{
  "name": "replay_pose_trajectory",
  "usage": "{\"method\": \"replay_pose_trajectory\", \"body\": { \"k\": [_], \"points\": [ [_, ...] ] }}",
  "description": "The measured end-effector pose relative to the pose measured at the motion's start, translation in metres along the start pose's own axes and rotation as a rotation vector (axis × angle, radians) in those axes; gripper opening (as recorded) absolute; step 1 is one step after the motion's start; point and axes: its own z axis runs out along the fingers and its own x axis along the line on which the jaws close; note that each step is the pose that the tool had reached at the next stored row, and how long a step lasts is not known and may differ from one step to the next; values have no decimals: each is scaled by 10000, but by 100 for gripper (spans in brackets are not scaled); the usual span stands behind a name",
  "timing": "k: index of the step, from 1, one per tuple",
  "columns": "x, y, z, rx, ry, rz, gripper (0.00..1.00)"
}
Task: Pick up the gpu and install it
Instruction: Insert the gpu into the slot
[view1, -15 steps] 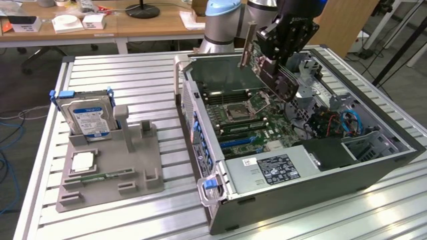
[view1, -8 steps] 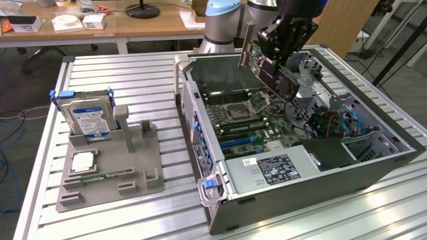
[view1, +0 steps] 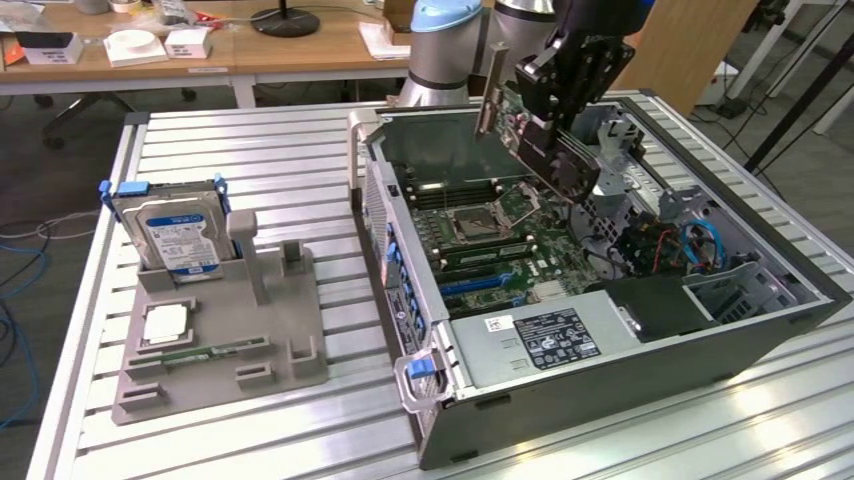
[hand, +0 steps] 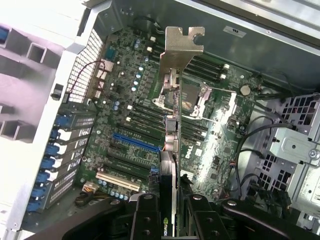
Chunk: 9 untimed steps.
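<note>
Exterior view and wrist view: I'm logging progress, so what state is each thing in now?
gpu: held tilted over the open case, not seated in a slot.
gripper: jaws shut on the gpu.
computer case: lying on its side, side panel off.
hard drive: upright in the gray holder.
memory stick: standing on its long edge in the gray holder.

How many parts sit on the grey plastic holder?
3 on the grey plastic holder: blue-labelled silver hard drive upright at the far end, square silver chip flat midway, narrow green memory stick nearest the camera.
</note>
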Motion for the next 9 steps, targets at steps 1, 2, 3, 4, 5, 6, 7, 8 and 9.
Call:
{"method": "replay_pose_trajectory", "body": {
  "k": [1, 2, 3, 4, 5, 6, 7, 8, 9],
  "points": [
    [0, 0, 0, 0, 1, -20, 26],
    [0, 0, 0, -5, 9, -204, 26],
    [0, 0, 0, -5, 10, -222, 26],
    [0, 0, 0, -5, 10, -240, 26],
    [0, 0, 0, -6, 11, -257, 26],
    [0, 0, 0, -6, 12, -274, 26],
    [0, 0, 0, -6, 13, -290, 26],
    [0, 0, 0, -7, 13, -307, 26],
    [0, 0, 0, -10, 20, -483, 26]
  ]
}}
